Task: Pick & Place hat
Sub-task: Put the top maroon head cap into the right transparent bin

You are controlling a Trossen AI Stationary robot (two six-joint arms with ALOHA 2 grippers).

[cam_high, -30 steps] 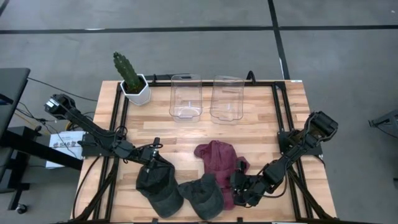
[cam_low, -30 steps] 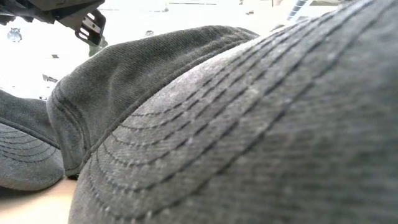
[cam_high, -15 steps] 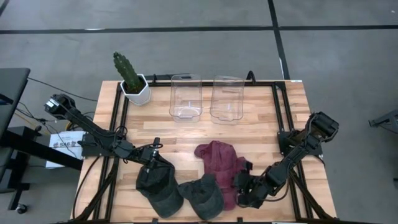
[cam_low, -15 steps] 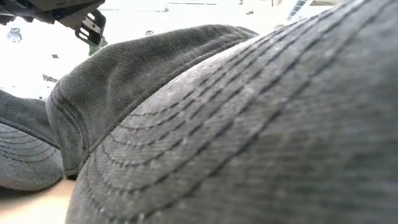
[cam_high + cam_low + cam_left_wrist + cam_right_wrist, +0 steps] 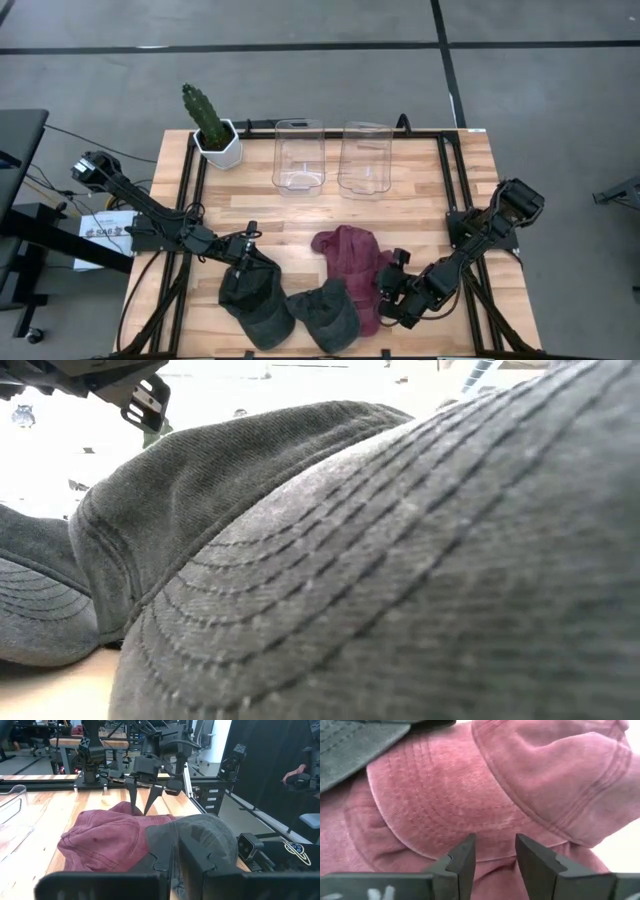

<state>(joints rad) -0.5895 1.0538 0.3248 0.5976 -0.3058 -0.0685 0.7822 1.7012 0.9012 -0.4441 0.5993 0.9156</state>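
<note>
The left gripper (image 5: pixel 243 258) sat pinched shut above the left dark hat (image 5: pixel 255 293) at the table's near edge. A middle dark hat (image 5: pixel 325 310) lay against the red hat (image 5: pixel 352 256). Judged step: seizing the red hat; the right gripper (image 5: pixel 385 291), fingers (image 5: pixel 462 857) partly apart over its brim, should close squarely on 1 fold.

A light wooden slatted table (image 5: pixel 420 215) edged with a black metal frame (image 5: pixel 445 160) stands on a grey concrete floor (image 5: pixel 300 85) crossed by dark painted lines (image 5: pixel 445 60). Beyond it a second wooden workbench (image 5: pixel 70 742) stands in a brightly lit room, beside what seems to be a tall black panel (image 5: pixel 270 765).
</note>
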